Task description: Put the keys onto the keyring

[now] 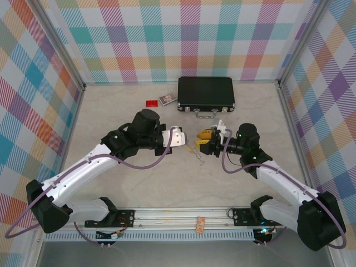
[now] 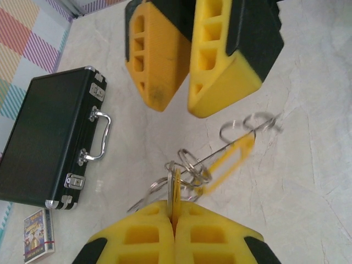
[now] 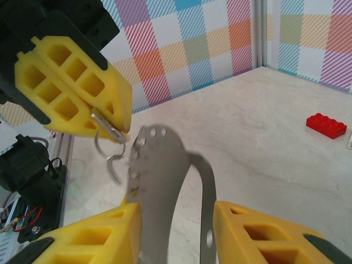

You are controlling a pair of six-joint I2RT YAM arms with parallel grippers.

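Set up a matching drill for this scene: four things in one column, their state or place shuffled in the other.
1. left gripper
2. right gripper
3. black case
4. red block

A. jaws apart
B. closed, at the far edge of the table
C. just left of the small card box
D. clamped shut on the keyring

Pairs: 1-D, 2-A, 3-B, 4-C
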